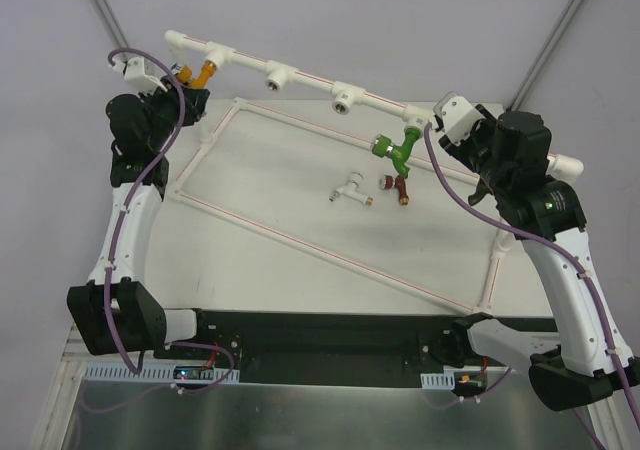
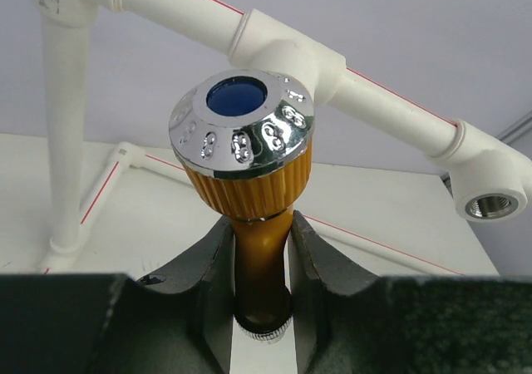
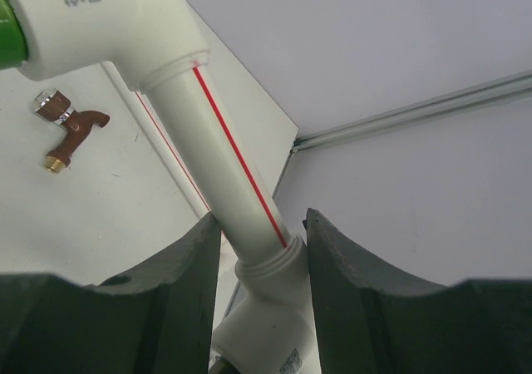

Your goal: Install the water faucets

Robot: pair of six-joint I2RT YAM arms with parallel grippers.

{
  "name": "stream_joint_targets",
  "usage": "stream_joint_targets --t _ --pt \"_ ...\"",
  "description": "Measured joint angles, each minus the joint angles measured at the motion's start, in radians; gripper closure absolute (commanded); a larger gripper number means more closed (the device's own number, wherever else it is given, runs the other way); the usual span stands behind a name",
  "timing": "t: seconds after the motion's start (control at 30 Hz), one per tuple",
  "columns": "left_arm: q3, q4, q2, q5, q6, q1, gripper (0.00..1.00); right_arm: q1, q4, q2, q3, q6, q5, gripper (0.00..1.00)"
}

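An orange-gold faucet [image 1: 205,71] sits at the left tee of the white pipe frame [image 1: 300,70]. My left gripper [image 1: 172,72] is shut on its neck [image 2: 262,253], below the chrome knob [image 2: 241,125]. A green faucet [image 1: 394,146] hangs from a tee further right; its edge shows in the right wrist view [image 3: 7,37]. My right gripper [image 1: 438,120] is shut around the frame's top pipe [image 3: 249,216] at a coupling. A white faucet [image 1: 350,190] and a dark red faucet [image 1: 400,184] lie on the table; the red one also shows in the right wrist view [image 3: 71,129]. The grey faucet is partly hidden behind my right gripper.
Two open tee sockets [image 1: 272,78] [image 1: 343,100] face outward on the top pipe between the orange-gold and green faucets; one shows in the left wrist view [image 2: 486,204]. The frame's base rectangle [image 1: 330,255] lies across the table. Slanted poles stand at the back corners.
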Motion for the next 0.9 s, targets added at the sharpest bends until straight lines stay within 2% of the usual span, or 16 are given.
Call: stream_joint_targets --t 0.9 --pt "-0.03 0.063 -0.001 -0.045 0.645 -0.066 1.0 0.0 0.002 0.0 0.0 -0.001 0.002 0.98"
